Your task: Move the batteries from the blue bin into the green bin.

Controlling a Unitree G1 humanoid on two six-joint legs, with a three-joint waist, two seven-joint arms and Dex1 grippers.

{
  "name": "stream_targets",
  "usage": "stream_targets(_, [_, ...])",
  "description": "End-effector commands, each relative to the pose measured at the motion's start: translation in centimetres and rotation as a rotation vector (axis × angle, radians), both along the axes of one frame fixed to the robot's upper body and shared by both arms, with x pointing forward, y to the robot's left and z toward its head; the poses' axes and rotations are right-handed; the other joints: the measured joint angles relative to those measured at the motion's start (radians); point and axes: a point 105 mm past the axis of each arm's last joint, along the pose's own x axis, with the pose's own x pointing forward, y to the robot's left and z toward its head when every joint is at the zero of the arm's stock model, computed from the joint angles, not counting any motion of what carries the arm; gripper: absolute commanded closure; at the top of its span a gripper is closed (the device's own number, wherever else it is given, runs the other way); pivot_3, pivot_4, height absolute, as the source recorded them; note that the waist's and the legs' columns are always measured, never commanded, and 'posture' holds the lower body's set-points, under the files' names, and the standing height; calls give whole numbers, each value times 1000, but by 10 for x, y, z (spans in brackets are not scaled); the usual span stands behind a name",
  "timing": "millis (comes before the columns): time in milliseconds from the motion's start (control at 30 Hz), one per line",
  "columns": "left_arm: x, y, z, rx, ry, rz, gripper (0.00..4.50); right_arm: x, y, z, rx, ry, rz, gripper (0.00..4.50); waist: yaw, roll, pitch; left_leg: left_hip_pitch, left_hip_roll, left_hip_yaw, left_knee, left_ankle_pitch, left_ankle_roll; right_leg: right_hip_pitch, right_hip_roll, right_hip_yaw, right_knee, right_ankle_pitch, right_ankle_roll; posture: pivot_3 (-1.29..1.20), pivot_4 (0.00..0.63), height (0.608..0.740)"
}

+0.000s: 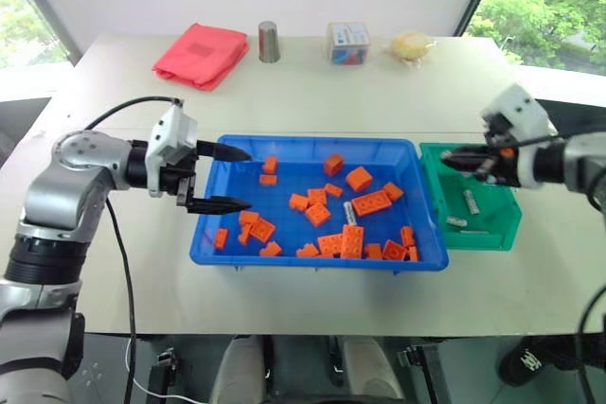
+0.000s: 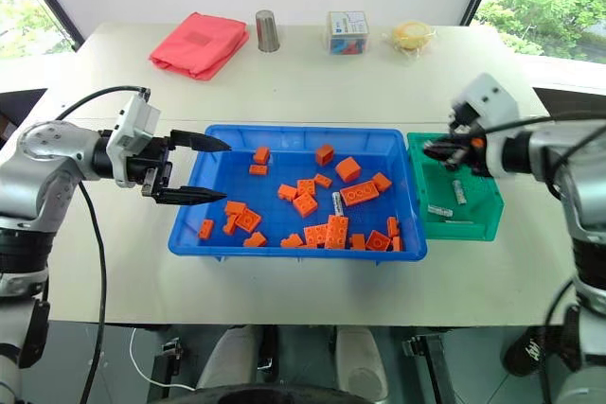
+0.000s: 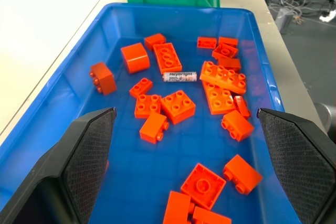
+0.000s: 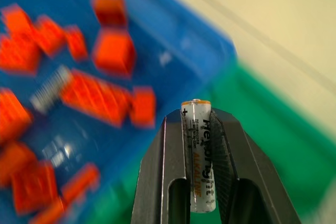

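Observation:
The blue bin (image 1: 317,142) sits mid-table, holding many orange bricks (image 1: 371,202) and one battery (image 1: 349,212) lying among them, seen also in the left wrist view (image 3: 179,76). The green bin (image 1: 492,234) stands against its right end with two batteries (image 1: 470,201) inside. My right gripper (image 1: 453,160) hovers over the green bin's left rim, shut on a battery (image 4: 199,150) that stands up between its fingers. My left gripper (image 1: 232,179) is open over the blue bin's left end, holding nothing.
Along the table's far edge lie a red cloth (image 1: 201,54), a metal cup (image 1: 269,42), a clear box (image 1: 348,43) and a yellow wrapped item (image 1: 412,45). Bare table surrounds both bins.

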Motion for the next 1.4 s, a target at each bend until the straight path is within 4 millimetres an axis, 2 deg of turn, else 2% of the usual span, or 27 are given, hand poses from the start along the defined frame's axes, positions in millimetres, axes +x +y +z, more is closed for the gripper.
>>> stream_targets(33, [0,-3,9,-6,-49,-19,0,-1,-1,15,15,-70,-27,3959,-5,0,0,1,0,0,0,0,0,0,0,1,0,0,0,0,150,736])
stream_targets(133, [2,-5,10,-11,-52,-22,0,5,-2,13,-33,-93,-35,2620,-1,0,0,1,0,0,0,0,0,0,0,2,0,0,0,0,150,736])
stream_targets(233, [1,-6,10,-12,-53,-24,0,10,12,27,13,-133,-8,1046,3,0,0,0,0,0,0,0,0,0,0,2,0,0,0,0,150,736])
stream_targets(300, [1,-6,9,-11,-56,-22,0,14,28,34,120,-147,-3,1046,1,0,0,0,0,0,0,0,0,-1,0,2,0,0,0,0,150,736])
stream_targets(400, [2,-6,8,-7,-61,-15,0,11,61,24,249,-76,51,1046,3,0,0,0,0,-1,0,0,0,-1,0,2,0,0,1,0,150,736])
stream_targets(500, [0,-6,7,-8,-62,-15,0,1,96,5,345,30,118,1046,7,0,0,-1,0,-1,-1,0,0,-1,0,1,0,2,3,0,150,736])
stream_targets(667, [0,-5,10,-5,-66,-8,0,-19,129,-28,352,168,190,1046,9,0,0,-3,-1,-1,0,0,0,-1,-3,1,-1,2,3,0,150,736])
stream_targets(767, [0,-4,11,-5,-71,1,0,-20,134,-48,329,220,177,1046,8,0,0,-3,-1,-1,1,0,0,0,-3,1,-1,1,2,0,150,736])
stream_targets(867, [-1,-3,11,-6,-74,10,0,-19,133,-54,311,233,175,1046,6,0,0,-2,-1,-1,1,0,0,0,-2,1,-1,1,2,0,150,736])
stream_targets(1167, [-3,-1,12,-10,-79,26,0,-10,134,-65,285,259,183,1046,4,0,0,-2,-1,-1,0,0,0,0,-1,1,-1,1,2,0,150,736])
stream_targets(1400, [-3,0,12,-13,-82,38,0,-9,139,-61,274,236,219,1046,4,0,0,-2,-1,-1,0,0,0,0,-1,1,-1,1,3,0,150,736])
